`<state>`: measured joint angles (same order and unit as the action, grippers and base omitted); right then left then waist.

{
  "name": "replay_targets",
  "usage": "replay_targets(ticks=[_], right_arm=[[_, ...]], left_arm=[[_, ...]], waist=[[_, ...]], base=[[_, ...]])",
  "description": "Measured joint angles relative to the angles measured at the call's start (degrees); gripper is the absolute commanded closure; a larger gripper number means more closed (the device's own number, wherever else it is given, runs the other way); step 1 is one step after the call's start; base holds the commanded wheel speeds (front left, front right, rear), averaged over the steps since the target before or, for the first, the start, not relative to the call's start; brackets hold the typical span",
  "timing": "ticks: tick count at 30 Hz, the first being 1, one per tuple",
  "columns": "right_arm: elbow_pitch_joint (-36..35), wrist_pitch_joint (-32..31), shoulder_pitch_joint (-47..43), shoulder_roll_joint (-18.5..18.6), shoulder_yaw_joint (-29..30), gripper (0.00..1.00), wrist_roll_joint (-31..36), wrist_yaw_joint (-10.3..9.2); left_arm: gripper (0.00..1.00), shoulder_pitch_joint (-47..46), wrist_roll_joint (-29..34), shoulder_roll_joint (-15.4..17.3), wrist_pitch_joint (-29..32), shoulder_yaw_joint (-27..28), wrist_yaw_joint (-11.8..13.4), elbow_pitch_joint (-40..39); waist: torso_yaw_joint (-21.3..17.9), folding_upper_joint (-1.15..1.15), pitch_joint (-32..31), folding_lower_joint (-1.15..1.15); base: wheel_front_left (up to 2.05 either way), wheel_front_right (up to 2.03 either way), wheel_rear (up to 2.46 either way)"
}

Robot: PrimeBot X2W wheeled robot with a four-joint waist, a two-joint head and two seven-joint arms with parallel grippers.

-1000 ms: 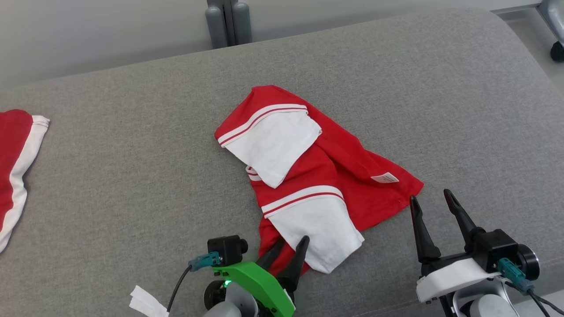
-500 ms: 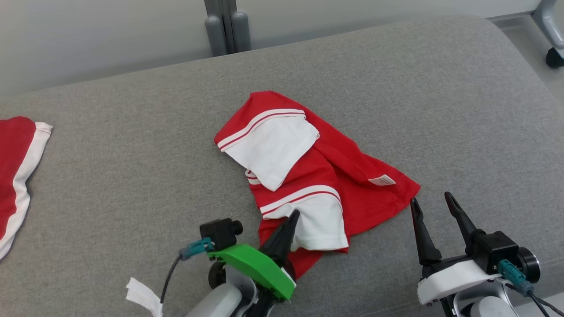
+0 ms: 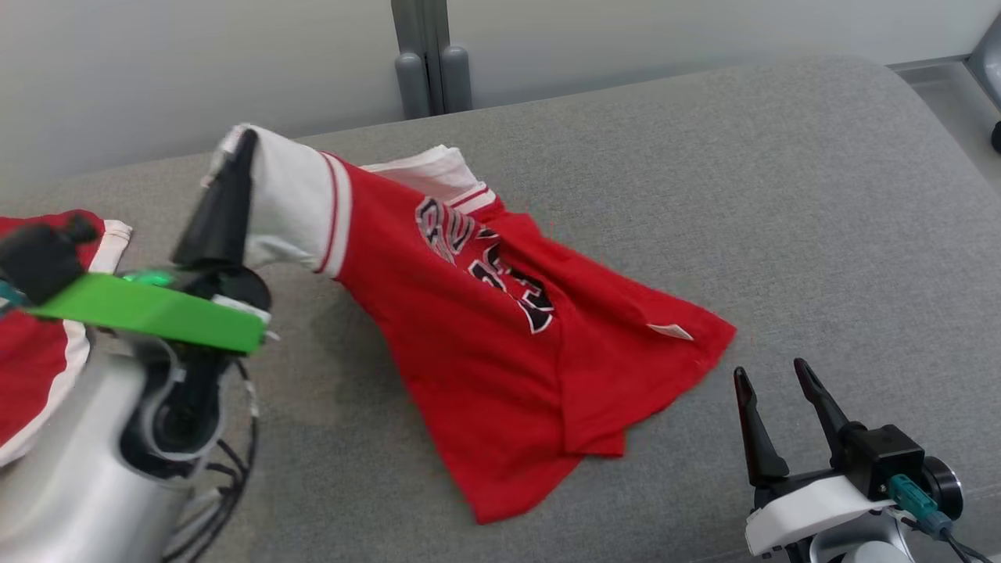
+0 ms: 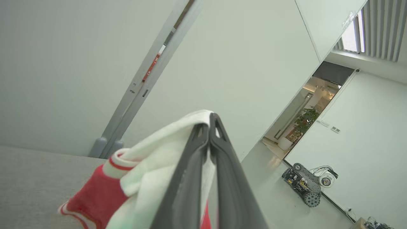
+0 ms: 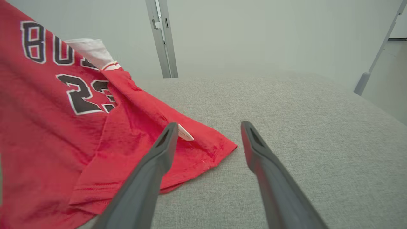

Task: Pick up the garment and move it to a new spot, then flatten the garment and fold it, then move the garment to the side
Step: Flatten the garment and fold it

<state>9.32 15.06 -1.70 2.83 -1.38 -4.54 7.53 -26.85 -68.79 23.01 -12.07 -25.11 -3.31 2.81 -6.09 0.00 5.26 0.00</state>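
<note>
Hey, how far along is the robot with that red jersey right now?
Early on. Done: the left gripper is shut on a white sleeve of the red garment and holds it up off the grey cushion. In hand: the move to a new spot; the hem end lies on the cushion. Left: flattening, folding, moving aside. The right gripper is open and empty.

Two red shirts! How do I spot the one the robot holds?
Look at the grey cushion. The shirt sprawls across its middle, one white sleeve lifted. Unlike the other shirt at the left edge, it shows black lettering.
</note>
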Motion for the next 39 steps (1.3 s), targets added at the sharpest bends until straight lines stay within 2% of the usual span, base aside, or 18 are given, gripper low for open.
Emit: replay_targets(ticks=[2, 5, 12, 15, 18, 20, 23, 25, 28, 32, 39], right_arm=[[0.11, -0.01, 0.00, 0.00, -0.24, 0.00, -0.42, 0.00], [0.27, -0.01, 0.03, -0.02, -0.64, 0.00, -0.64, 0.00], [0.47, -0.01, -0.20, -0.01, -0.82, 0.00, -1.36, 0.00], [0.55, 0.00, -0.43, 0.00, -0.64, 0.00, -1.40, 0.00], [0.71, -0.01, -0.53, -0.01, -0.51, 0.00, -1.38, 0.00], [0.80, 0.00, -0.58, 0.00, -0.46, 0.00, -1.38, 0.00], [0.89, -0.01, -0.54, 0.00, -0.83, 0.00, -1.40, 0.00], [0.91, -0.01, -0.35, 0.00, -1.25, 0.00, -1.44, 0.00], [0.78, 0.00, 0.24, 0.00, -2.00, 0.00, -1.86, 0.00], [0.58, -0.01, 2.27, -0.04, -3.64, 0.00, -2.50, 0.00], [0.34, 0.00, 5.00, 0.02, -4.49, 0.00, -4.97, 0.00]], left_arm=[[1.00, -1.75, 0.01, 4.07, 1.27, 2.83, 1.34, -1.77], [1.00, -3.89, -1.41, 7.61, 2.98, 6.24, 2.09, -3.12], [1.00, -8.53, -4.28, 13.89, 7.62, 10.73, 2.20, -5.00], [1.00, -10.76, -4.28, 15.38, 9.21, 11.17, 2.50, -5.93], [1.00, -12.93, -3.44, 15.32, 10.89, 9.66, 3.64, -7.45], [1.00, -13.97, -2.78, 14.01, 11.93, 7.54, 4.44, -8.72], [1.00, -14.63, -1.42, 10.04, 13.15, 2.67, 6.03, -10.45], [1.00, -14.60, 0.51, 6.57, 13.55, -1.74, 7.21, -10.79], [1.00, -14.13, 2.97, 0.76, 14.56, -9.39, 7.64, -9.67], [1.00, -13.78, 4.28, -7.61, 15.03, -16.96, 6.26, -2.77], [1.00, -18.01, 7.27, -16.00, 16.07, -24.46, 1.43, 10.78]], waist=[[0.06, 0.00, -0.30, 0.00], [-0.13, 0.00, -0.61, 0.00], [-0.96, 0.00, -1.25, 0.00], [-1.12, 0.00, -1.57, 0.00], [-1.15, 0.00, -1.85, 0.00], [-1.16, 0.00, -2.00, 0.00], [-1.32, 0.00, -2.11, 0.00], [-1.63, 0.00, -2.08, 0.00], [-2.25, 0.00, -1.67, 0.00], [-3.46, 0.00, -0.17, 0.00], [-7.65, 0.00, 3.24, 0.00]], base=[[0.00, 0.00, 0.00], [0.00, 0.00, 0.00], [0.00, 0.00, 0.00], [0.00, 0.00, 0.00], [0.00, 0.00, 0.00], [0.00, 0.00, 0.00], [0.00, 0.00, 0.00], [0.00, 0.00, 0.00], [0.00, 0.00, 0.00], [0.00, 0.00, 0.00], [0.00, 0.00, 0.00]])
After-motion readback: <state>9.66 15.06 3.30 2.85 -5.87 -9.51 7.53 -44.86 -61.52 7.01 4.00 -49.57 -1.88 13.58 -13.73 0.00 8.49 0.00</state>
